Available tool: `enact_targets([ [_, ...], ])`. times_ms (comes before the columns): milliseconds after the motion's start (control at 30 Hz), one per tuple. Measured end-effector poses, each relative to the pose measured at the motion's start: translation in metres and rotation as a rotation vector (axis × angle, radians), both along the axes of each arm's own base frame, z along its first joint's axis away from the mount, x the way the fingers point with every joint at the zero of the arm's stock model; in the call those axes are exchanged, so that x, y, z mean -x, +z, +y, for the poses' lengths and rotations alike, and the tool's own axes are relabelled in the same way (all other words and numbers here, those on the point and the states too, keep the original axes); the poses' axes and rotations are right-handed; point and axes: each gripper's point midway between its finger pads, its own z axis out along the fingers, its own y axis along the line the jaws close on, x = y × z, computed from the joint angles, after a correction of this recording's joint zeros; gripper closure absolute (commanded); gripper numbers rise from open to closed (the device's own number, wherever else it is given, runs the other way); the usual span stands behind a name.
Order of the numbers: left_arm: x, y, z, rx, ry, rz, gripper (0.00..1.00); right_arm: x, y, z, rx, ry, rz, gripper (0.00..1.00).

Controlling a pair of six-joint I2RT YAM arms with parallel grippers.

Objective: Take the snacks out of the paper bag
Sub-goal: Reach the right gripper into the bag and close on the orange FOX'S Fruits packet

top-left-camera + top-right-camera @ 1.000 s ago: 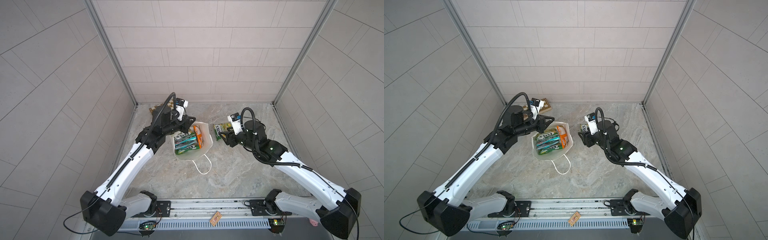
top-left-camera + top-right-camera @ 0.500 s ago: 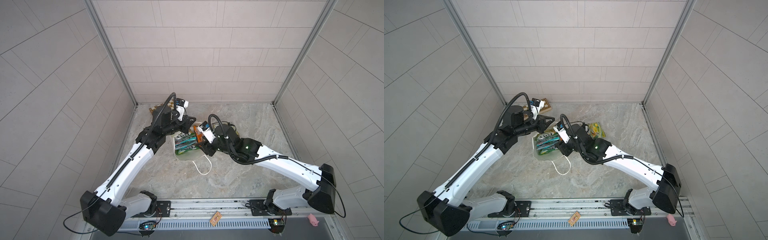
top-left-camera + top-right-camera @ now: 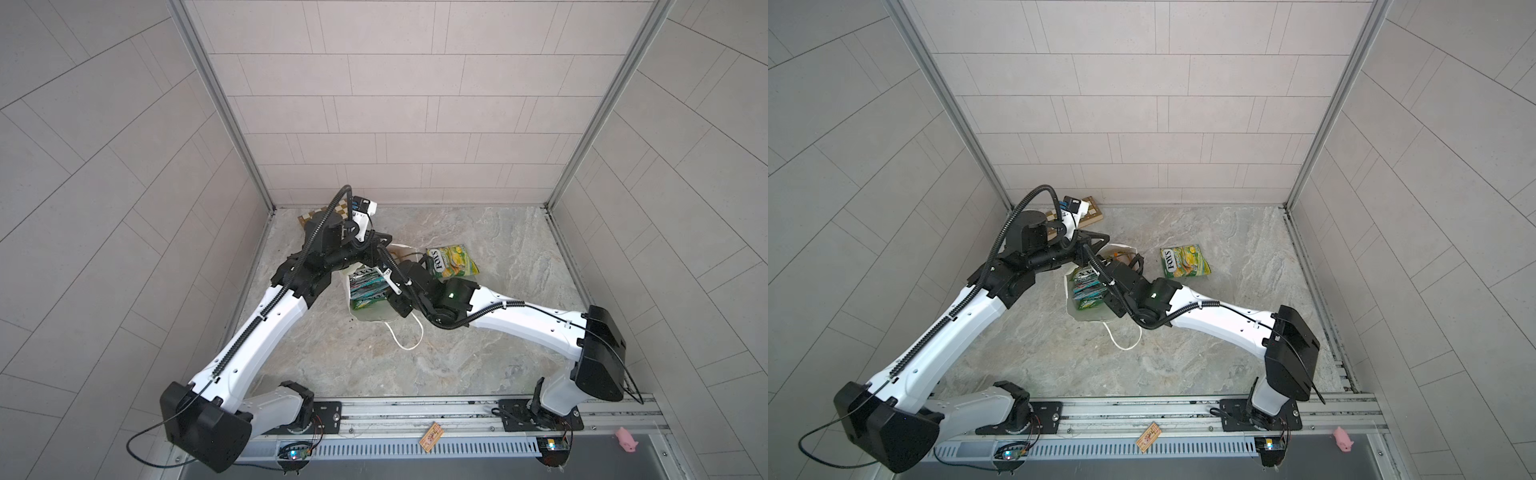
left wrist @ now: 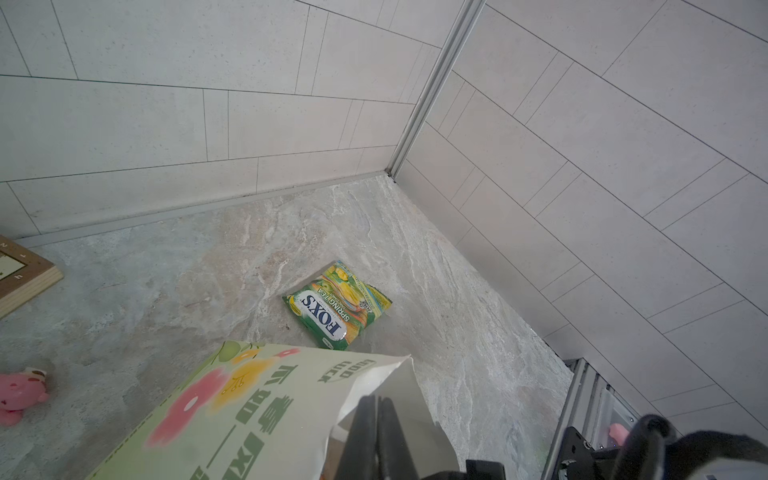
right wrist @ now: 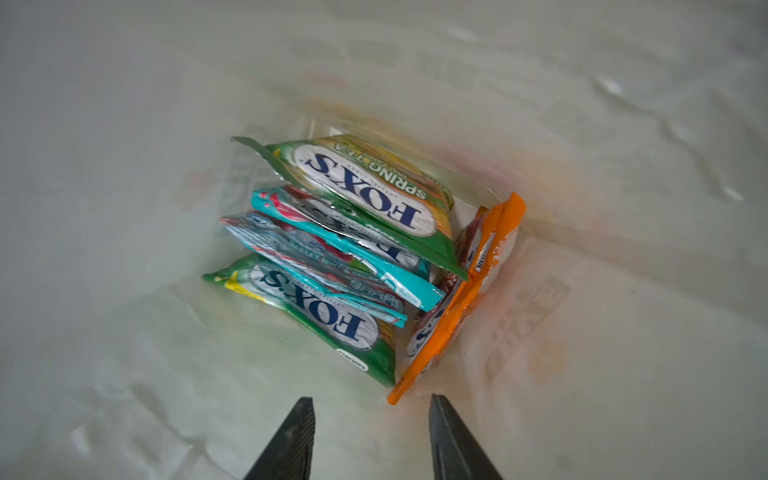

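Your right gripper point(image 5: 370, 399) has swung left from loose packet point(image 3: 452, 262) into paper bag point(image 4: 257, 415) mouth; jaws spread, empty, over snacks point(image 5: 332, 249) inside. Left gripper point(image 4: 376, 405) still pinches bag rim. Loose packet lies right of bag.

2 high views share everything; right wrist seemingly inside paper bag point(image 5: 124, 199).

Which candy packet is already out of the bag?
The green-yellow FOX'S packet lying alone on the table; the other packets sit inside the paper bag.
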Motion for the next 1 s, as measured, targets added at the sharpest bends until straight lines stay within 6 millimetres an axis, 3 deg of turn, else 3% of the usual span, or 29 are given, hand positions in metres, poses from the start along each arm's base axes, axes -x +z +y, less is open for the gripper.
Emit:
enact_targets([
  [367, 0.003, 0.003, 0.003, 0.004, 0.01, -0.017, 1.0, -0.02, -0.014, -0.014, 0.098, -0.127, -0.057, 0.63],
  [833, 0.004, 0.005, 0.014, 0.008, 0.062, -0.051, 1.0, -0.037, -0.03, -0.033, 0.17, -0.219, -0.07, 0.63],
  [1000, 0.003, 0.005, 0.017, 0.015, 0.078, -0.064, 1.0, -0.038, -0.034, -0.03, 0.154, -0.212, -0.043, 0.61],
])
